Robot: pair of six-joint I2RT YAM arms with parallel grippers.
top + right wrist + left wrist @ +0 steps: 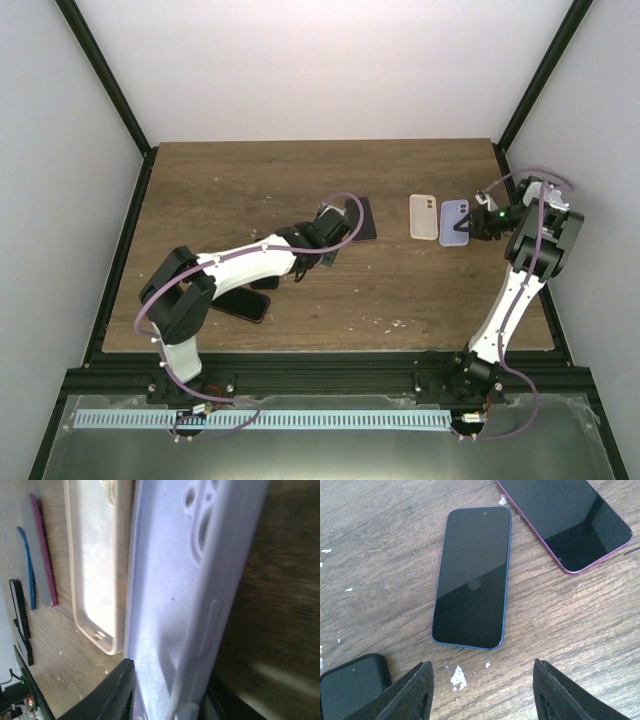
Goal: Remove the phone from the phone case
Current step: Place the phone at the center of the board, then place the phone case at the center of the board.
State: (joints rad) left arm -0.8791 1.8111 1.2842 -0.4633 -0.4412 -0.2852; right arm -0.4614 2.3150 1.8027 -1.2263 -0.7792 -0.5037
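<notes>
The phone in the black case (349, 687) lies on the table (570, 630) just left of the left gripper (482, 666) in its wrist view, outside the spread, empty jaws, which face the bare blue phone (472, 577) instead. Your left arm looks nearer; the right gripper (170, 695) straddles the empty lilac case (165, 605), whether pinching you cannot tell.

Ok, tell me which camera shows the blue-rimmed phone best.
Left wrist: the blue-rimmed phone lies whole, screen up, just ahead of the open left gripper. Right wrist shows only a distant edge-on sliver. Top external: I cannot pick it out by the left arm.
</notes>
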